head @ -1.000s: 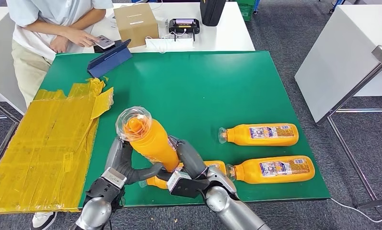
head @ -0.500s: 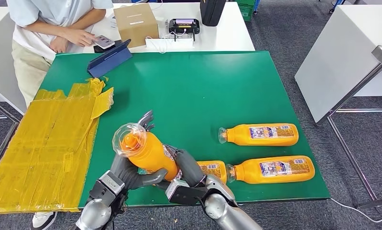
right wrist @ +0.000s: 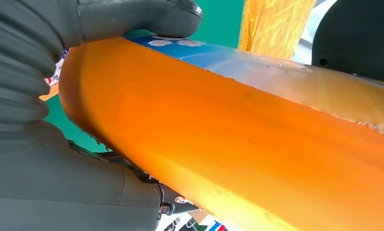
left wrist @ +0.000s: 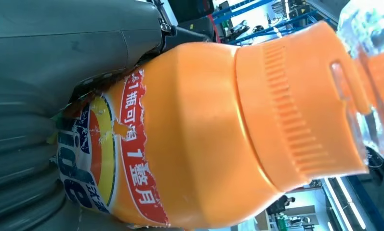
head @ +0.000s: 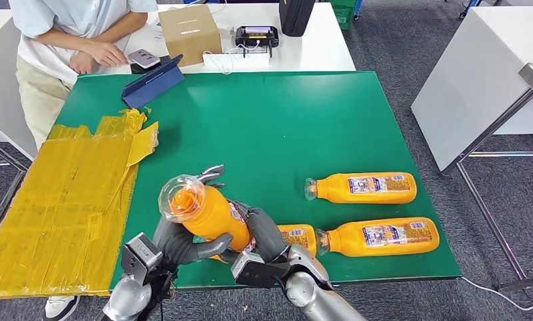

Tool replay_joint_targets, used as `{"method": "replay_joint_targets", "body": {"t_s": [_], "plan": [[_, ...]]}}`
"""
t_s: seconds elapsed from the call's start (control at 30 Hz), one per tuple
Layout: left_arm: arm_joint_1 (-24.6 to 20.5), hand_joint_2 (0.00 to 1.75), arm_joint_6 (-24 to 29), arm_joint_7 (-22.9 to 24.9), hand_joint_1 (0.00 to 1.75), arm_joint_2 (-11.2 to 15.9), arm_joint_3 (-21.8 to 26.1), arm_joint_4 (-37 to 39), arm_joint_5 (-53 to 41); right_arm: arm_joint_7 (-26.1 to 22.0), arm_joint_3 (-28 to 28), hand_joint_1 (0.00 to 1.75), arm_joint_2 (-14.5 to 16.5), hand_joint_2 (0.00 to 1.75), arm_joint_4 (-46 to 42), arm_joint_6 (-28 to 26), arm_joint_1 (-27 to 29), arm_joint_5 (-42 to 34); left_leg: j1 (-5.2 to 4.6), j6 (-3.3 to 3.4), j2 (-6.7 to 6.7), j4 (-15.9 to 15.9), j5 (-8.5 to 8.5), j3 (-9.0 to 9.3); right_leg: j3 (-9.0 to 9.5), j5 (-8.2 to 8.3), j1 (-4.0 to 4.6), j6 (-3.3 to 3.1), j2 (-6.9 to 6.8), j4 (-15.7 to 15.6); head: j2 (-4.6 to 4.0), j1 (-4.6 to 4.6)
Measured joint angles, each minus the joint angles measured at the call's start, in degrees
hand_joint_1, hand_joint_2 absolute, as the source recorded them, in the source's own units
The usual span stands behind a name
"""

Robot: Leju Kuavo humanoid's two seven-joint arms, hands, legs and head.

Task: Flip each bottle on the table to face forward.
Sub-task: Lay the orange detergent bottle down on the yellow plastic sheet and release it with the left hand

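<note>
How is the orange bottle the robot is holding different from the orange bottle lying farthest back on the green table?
The held bottle is lifted off the table, gripped by the left hand and right hand; the far bottle lies flat on the green table, untouched. The held bottle tilts cap-up toward the camera; the far bottle's cap points sideways, toward the robot's left. Both are orange with clear caps and labels.

The held bottle (head: 206,212) is glossy orange plastic with a ribbed cap under clear film and a torn paper label. Matt green covers the table (head: 283,120); crinkled yellow tape (head: 63,200) lines its left edge.
</note>
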Motion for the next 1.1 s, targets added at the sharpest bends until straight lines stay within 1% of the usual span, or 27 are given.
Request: {"method": "replay_joint_targets", "body": {"t_s": [0.23,0.37,0.4,0.5,0.53,0.63,0.67,0.73,0.8,0.87,1.0,1.03,1.1], "plan": [[-0.03,1.75,0.37,-0.27,1.75,0.0,-0.07,0.0,-0.36,0.0,0.0,1.75,0.03,1.75,-0.01,-0.13,0.11,-0.09,0.0,0.0,0.0,0.0,0.0,0.0,0.0,0.0,0.0,0.0,0.0,0.0,0.0,0.01],[-0.13,1.75,2.04,-0.3,1.75,-0.02,-0.53,0.0,-1.83,0.0,0.0,1.75,0.04,1.75,-0.54,-0.3,0.45,-0.69,0.0,0.0,0.0,0.0,0.0,0.0,0.0,0.0,0.0,0.0,0.0,0.0,0.0,0.01],[-0.2,1.75,2.55,-0.3,1.75,-0.02,-0.66,0.0,-2.23,-0.01,0.0,1.66,0.04,1.75,-0.87,-0.38,0.61,-0.84,0.0,0.0,0.0,0.0,0.0,0.0,0.0,0.0,0.0,0.0,0.0,0.0,0.0,0.01],[-0.56,1.75,4.65,-0.4,1.75,-0.02,-0.81,-0.04,-3.75,-0.03,-0.07,0.35,0.01,1.75,-2.34,-1.04,1.37,-1.29,0.0,0.0,-0.01,0.0,0.0,0.0,0.0,0.0,0.0,0.0,0.0,0.0,0.0,0.01],[-0.67,1.75,6.11,-0.5,1.75,-0.02,-0.8,-0.15,-5.01,-0.01,-0.14,0.0,0.01,1.75,-3.12,-1.44,1.82,-1.49,0.0,0.0,0.0,0.0,0.0,0.0,0.0,0.0,0.0,0.0,0.0,0.0,0.0,0.01],[-1.43,1.75,14.54,0.52,1.75,0.02,-0.06,-0.88,-14.29,0.34,-0.63,0.0,-0.13,1.75,-7.1,-3.04,3.82,-1.69,0.0,0.0,-0.01,0.0,0.0,0.0,-0.02,0.0,0.0,0.0,-0.01,0.0,0.0,0.02],[-2.27,1.75,17.51,2.1,1.75,0.19,0.67,-1.03,-19.27,0.66,-0.88,0.0,-0.26,1.75,-8.82,-3.56,4.61,-1.6,0.0,0.0,-0.02,0.0,0.0,0.0,-0.02,0.0,0.01,0.0,-0.01,0.0,0.0,0.01],[-5.24,1.75,20.87,7.39,1.75,1.07,2.69,-0.68,-31.28,2.01,-1.49,0.0,-0.68,1.75,-12.33,-4.11,5.89,-1.26,0.02,-0.03,-0.06,0.0,0.03,-0.01,-0.02,0.0,0.02,-0.01,-0.02,0.0,0.0,0.0],[-9.2,1.75,21.42,12.46,1.75,2.31,4.76,0.84,-42.56,3.65,-2.27,0.0,-1.08,1.75,-15.44,-4.19,6.52,-0.81,0.03,-0.08,-0.08,-0.01,0.08,0.0,-0.02,0.04,0.04,-0.07,-0.02,0.02,0.0,0.0],[-13.2,1.75,21.42,16.46,1.75,3.36,6.47,3.33,-52.11,4.57,-3.14,0.0,-1.44,1.75,-17.95,-4.49,6.67,0.27,0.04,-0.12,-0.07,-0.01,0.15,0.0,-0.04,0.12,0.05,-0.16,-0.01,0.03,0.0,0.0],[-21.66,1.75,20.87,26.45,1.75,5.9,8.16,11.55,-74.02,5.88,-4.44,0.0,-2.01,1.75,-21.72,-6.51,6.66,4.31,0.04,-0.11,-0.04,-0.01,0.26,-0.01,-0.03,0.2,0.05,-0.16,0.0,0.05,0.0,0.02],[-23.51,1.75,20.62,27.78,1.75,6.62,8.48,13.89,-77.34,6.36,-4.67,0.0,-2.09,1.75,-22.47,-6.99,6.66,5.25,0.04,-0.11,-0.02,0.0,0.27,0.0,-0.03,0.21,0.05,-0.16,0.0,0.06,0.0,0.01],[-26.26,1.75,20.47,28.8,1.75,7.84,9.06,17.86,-80.43,7.05,-5.08,0.0,-2.27,1.75,-23.6,-7.63,6.66,6.56,0.04,-0.12,0.04,0.0,0.29,0.0,-0.04,0.22,0.05,-0.16,0.01,0.07,0.0,0.0]]}}
